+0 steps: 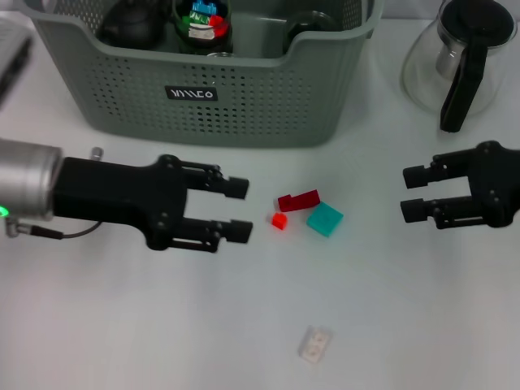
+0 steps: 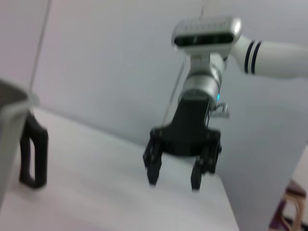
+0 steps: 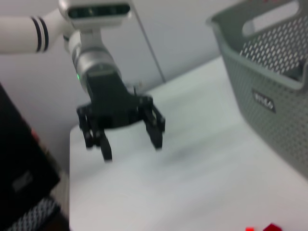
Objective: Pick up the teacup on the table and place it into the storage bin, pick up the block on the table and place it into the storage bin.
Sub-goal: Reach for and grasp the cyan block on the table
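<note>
Storage bin [image 1: 244,97] on white table [image 1: 390,325], blocks [image 1: 309,211] in front, grey wall behind

Storage bin [image 1: 244,97] at the back of the table [image 1: 162,325], glass teapot [image 1: 463,61] to its right. In front of the bin, three small blocks [image 1: 305,213] cluster between the left gripper [image 1: 236,210] and right gripper [image 1: 414,193]. A small clear piece [image 1: 315,344] lies nearer, toward the front edge.

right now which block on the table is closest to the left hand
The small orange-red block. It lies just past the open left hand, nearer than the dark red block and the teal block.
</note>
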### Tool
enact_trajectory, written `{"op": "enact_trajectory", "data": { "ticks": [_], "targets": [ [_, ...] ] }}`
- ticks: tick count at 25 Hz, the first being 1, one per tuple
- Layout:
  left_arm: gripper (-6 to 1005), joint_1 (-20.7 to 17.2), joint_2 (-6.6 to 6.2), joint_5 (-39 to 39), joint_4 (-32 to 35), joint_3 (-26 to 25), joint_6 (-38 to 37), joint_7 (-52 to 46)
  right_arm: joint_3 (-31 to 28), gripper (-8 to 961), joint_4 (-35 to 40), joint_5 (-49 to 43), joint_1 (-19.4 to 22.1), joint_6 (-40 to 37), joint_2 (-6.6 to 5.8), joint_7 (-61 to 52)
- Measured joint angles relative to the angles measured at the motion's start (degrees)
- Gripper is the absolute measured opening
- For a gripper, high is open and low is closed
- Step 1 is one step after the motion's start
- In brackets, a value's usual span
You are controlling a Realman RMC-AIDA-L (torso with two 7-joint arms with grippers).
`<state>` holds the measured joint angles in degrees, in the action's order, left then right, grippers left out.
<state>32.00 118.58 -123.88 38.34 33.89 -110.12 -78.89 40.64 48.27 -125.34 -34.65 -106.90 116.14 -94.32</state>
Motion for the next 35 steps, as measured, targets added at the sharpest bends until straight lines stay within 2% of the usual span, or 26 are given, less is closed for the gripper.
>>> {"op": "enact_trajectory", "data": {
  "ticks": [4, 5, 6, 9, 15, 19, 23, 29, 35],
  "targets": [
    [646, -2.7, -1.31, 1.7, -1.5, -2.0, -1.2, 1.3, 5.0, 614, 5.7, -2.8, -3.5, -1.5, -0.13, -7.5],
    [646, -3.7, -1.81, 1.8, -1.5, -2.1, -1.2, 1.3, 7.5, 614, 8.3, -5.3, -5.4, -2.3, 0.14, -10.9],
    [646, -4.5, -2.18, 1.9, -1.5, -2.4, -1.2, 1.3, 7.5, 614, 8.3, -5.3, -5.4, -2.3, 0.14, -10.9],
    [645, -6.9, -3.14, 1.9, -1.5, -4.6, -1.5, 2.2, 11.5, 614, 11.3, -10.4, -9.1, -3.2, 1.18, -15.1],
    [646, -9.2, -2.90, 2.0, -1.8, -8.6, -1.2, 4.4, 16.6, 614, 13.7, -22.2, -16.8, -3.9, 3.81, -21.4],
    [646, -9.4, -2.77, 2.1, -2.8, -10.3, -1.1, 5.1, 21.3, 613, 14.5, -25.3, -20.1, -1.3, 4.41, -27.6],
    [646, -9.5, -2.65, 2.1, -2.9, -12.8, -1.1, 5.4, 27.6, 613, 13.7, -24.7, -21.4, 5.0, 4.38, -37.5],
    [645, -9.6, -2.57, 2.1, -3.0, -16.5, -0.9, 5.5, 39.0, 614, 13.7, -21.4, -21.1, 11.0, 4.61, -49.1],
    [646, -9.6, -2.58, 2.2, -3.5, -17.9, -0.4, 5.6, 45.4, 616, 13.5, -17.4, -21.5, 14.3, 4.68, -56.0]
  ]
}}
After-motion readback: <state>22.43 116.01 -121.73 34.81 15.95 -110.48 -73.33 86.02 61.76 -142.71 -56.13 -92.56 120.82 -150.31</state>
